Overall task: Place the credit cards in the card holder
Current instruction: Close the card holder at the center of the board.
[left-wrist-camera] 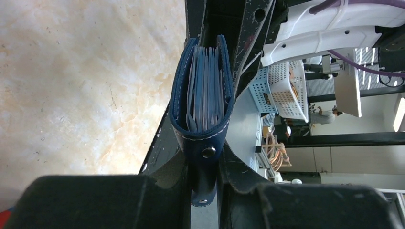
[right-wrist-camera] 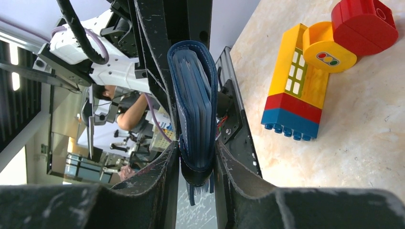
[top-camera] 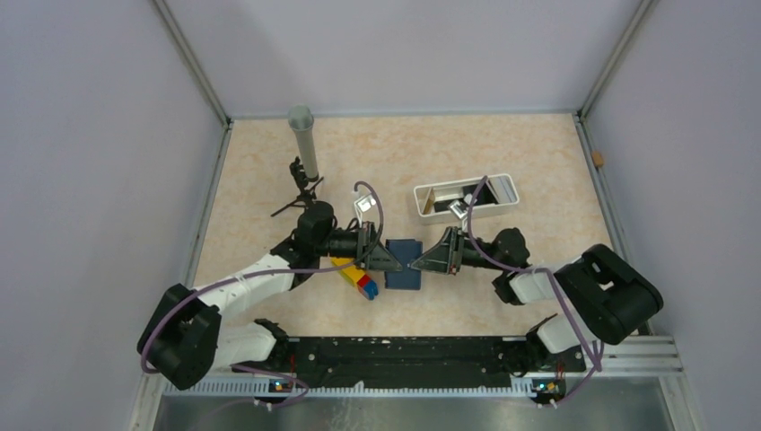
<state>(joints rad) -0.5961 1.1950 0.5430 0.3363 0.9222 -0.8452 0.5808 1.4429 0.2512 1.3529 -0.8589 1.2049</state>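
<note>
The navy card holder (top-camera: 404, 263) is held off the table between both grippers, folded shut. My left gripper (top-camera: 389, 260) is shut on its snap-stud end; in the left wrist view the holder (left-wrist-camera: 203, 95) shows pale inner slots and the stud, pinched at the gripper (left-wrist-camera: 204, 176). My right gripper (top-camera: 422, 261) is opening around the opposite end; in the right wrist view the holder (right-wrist-camera: 193, 105) sits between the fingers at the gripper (right-wrist-camera: 197, 167). A yellow-gold credit card (top-camera: 430, 201) leans in the white tray's left end. A greyish card (top-camera: 502, 189) seems to lie at its right end.
The white oblong tray (top-camera: 467, 211) stands just behind the right gripper. Coloured toy bricks (top-camera: 357, 278) lie under the left gripper and show in the right wrist view (right-wrist-camera: 305, 95). A grey cylinder (top-camera: 303, 139) and a small black stand (top-camera: 301, 190) are at the back left.
</note>
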